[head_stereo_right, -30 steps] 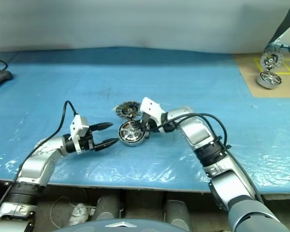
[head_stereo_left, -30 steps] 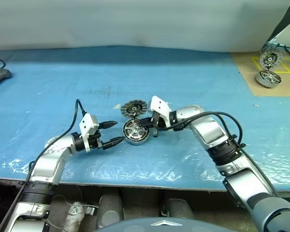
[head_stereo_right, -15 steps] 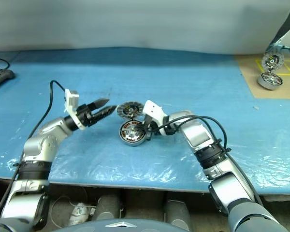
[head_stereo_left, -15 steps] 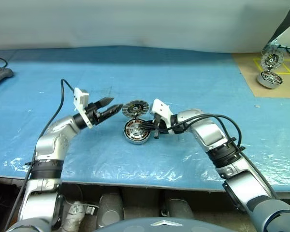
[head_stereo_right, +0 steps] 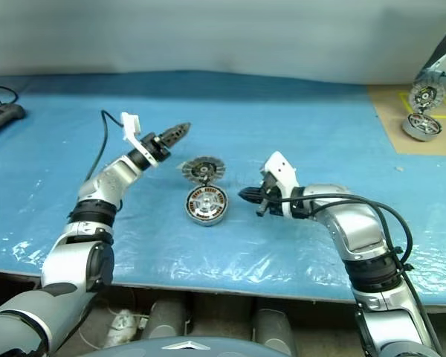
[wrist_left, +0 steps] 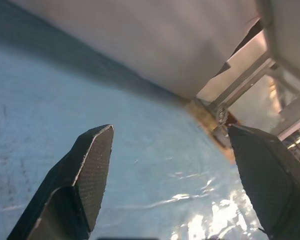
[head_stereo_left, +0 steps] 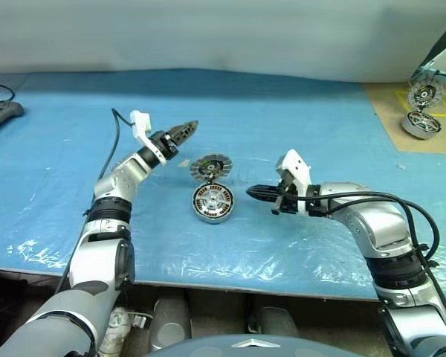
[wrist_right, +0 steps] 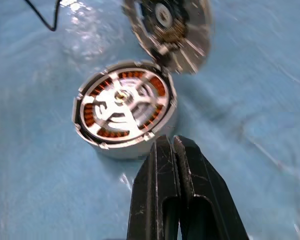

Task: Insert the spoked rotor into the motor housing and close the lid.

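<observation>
Rotor (wrist_right: 121,101) inside housing (wrist_right: 124,116), just beyond the closed right jaws.

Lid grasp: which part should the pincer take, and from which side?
Probably the lid's raised far rim, approached from above. It sits tilted, its near edge propped on the motor housing, so the far edge stands clear of the blue table cover. It is a thin disc, so one finger goes on each face. The left pincer is nearest.
</observation>
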`<action>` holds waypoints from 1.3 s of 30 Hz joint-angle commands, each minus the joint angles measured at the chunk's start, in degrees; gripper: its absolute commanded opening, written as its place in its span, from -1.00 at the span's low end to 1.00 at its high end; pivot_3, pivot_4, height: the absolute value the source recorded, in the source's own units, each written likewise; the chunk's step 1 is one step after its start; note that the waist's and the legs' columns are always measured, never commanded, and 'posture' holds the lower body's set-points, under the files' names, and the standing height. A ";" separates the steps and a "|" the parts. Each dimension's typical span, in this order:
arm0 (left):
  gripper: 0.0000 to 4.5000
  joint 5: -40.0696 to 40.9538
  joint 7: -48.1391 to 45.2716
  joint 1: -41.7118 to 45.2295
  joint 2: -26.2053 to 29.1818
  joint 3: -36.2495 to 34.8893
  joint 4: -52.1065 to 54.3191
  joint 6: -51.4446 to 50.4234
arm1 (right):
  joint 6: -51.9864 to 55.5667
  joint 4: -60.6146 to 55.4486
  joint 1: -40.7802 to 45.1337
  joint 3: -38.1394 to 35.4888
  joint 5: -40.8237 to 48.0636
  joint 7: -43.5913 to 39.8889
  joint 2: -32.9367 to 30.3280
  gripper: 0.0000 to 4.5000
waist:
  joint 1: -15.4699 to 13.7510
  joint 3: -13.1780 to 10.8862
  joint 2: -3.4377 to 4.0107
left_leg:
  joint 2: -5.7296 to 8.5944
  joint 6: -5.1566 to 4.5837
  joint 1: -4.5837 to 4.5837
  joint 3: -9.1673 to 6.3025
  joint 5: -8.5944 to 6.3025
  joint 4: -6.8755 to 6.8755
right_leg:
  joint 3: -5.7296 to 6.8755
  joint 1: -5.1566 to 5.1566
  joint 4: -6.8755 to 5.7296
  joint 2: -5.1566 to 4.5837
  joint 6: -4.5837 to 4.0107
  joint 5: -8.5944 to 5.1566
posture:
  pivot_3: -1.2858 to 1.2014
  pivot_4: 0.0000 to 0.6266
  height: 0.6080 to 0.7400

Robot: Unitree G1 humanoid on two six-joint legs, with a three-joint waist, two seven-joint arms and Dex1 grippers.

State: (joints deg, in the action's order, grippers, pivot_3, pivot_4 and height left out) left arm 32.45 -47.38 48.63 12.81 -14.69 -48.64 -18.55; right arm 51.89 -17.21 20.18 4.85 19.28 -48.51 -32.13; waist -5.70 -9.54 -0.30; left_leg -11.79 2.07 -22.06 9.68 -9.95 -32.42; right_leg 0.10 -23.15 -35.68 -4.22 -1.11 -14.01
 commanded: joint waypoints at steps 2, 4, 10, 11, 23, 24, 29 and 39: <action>0.05 -3.43 -2.12 6.13 -1.66 0.35 -8.98 5.60 | 0.54 -3.61 -3.50 -2.19 1.24 1.81 -2.34 -0.98 | -0.22 -0.03 -0.05 | 0.01 0.01 -0.02 -0.04 0.00 -0.01 | 0.02 0.01 0.00 0.00 0.02 0.01 | 0.03 -0.52 1.00; -0.27 -4.98 -4.34 7.75 -2.20 1.01 -12.38 6.31 | 0.20 -3.83 -4.36 -2.42 1.28 2.42 -3.11 -0.98 | -0.07 -0.05 -0.07 | 0.03 0.01 -0.02 -0.06 -0.01 -0.02 | 0.00 0.01 0.01 -0.02 0.06 0.03 | 0.03 -0.52 1.00; -0.55 -6.39 -19.67 10.37 -1.80 3.17 -15.48 -0.91 | -0.50 -3.71 -5.73 -1.77 1.12 4.52 -3.84 -0.98 | -0.03 -0.05 -0.07 | 0.05 0.02 0.01 -0.07 -0.01 0.01 | -0.02 0.01 0.02 -0.02 0.08 0.05 | 0.03 -0.52 1.00; -0.55 -6.60 -22.02 11.03 -1.39 3.58 -15.28 -2.30 | -0.84 -3.74 -6.13 -1.38 0.76 4.80 -4.05 -0.98 | -0.04 -0.06 -0.07 | 0.06 0.02 0.01 -0.07 0.00 0.02 | -0.01 0.01 0.02 -0.03 0.08 0.04 | 0.03 -0.52 1.00; -0.55 -12.92 -44.12 7.73 3.07 16.89 -1.65 -8.97 | -1.17 -4.16 -7.88 -2.63 1.18 7.15 -4.80 -0.98 | -0.18 -0.11 -0.09 | 0.08 0.01 0.01 -0.07 0.00 0.13 | 0.03 0.01 0.07 -0.10 -0.15 -0.09 | 0.03 -0.52 1.00; -0.55 -13.98 -44.43 6.86 3.29 17.97 -1.76 -8.35 | -1.08 -4.11 -7.88 -2.92 1.09 7.59 -4.87 -0.98 | -0.18 -0.11 -0.09 | 0.07 0.00 0.02 -0.07 0.00 0.15 | 0.03 0.01 0.07 -0.10 -0.15 -0.09 | 0.03 -0.52 1.00; -0.55 -16.90 -41.96 5.87 2.68 19.05 -6.42 -4.74 | -1.05 -3.98 -9.05 -3.15 0.64 8.74 -5.82 -0.98 | -0.23 -0.11 -0.09 | 0.07 0.00 0.03 -0.07 0.00 0.13 | 0.05 0.05 0.09 -0.10 -0.16 -0.10 | 0.03 -0.52 1.00; -0.55 -15.66 -45.12 -0.05 3.79 24.77 2.92 -6.94 | -1.87 -3.45 -8.48 -2.19 0.45 9.36 -6.02 -0.98 | -0.11 -0.11 -0.09 | 0.06 0.00 0.04 -0.07 0.00 0.20 | 0.06 0.06 0.16 -0.12 -0.17 -0.10 | 0.03 -0.52 1.00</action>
State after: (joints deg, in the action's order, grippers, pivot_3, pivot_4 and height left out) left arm 16.09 -91.54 50.05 15.65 7.70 -48.86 -24.98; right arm 51.04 -18.94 10.80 3.00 19.77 -39.35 -37.97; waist -5.80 -9.65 -0.39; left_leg -11.73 2.07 -22.00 9.62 -9.95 -32.20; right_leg 0.16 -23.09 -35.53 -4.34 -1.29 -14.11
